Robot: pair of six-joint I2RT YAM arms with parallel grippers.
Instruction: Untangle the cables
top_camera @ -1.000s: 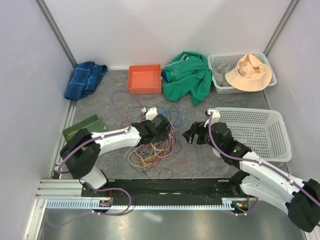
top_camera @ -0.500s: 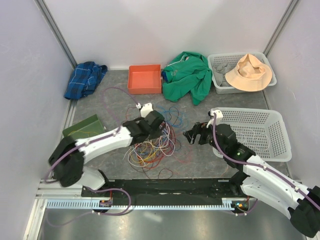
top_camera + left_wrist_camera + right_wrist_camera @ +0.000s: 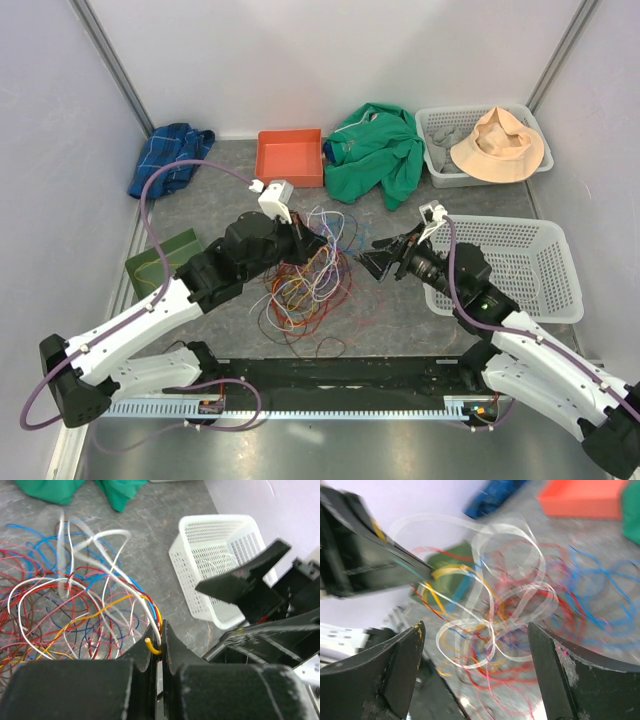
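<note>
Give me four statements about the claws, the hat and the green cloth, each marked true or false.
1. The left claw is shut on the cables. True.
2. The green cloth lies beside the orange box. True.
3. The right claw is shut. False: its jaws stand wide open.
4. The hat lies in the orange box. False: it rests on the small white basket.
</note>
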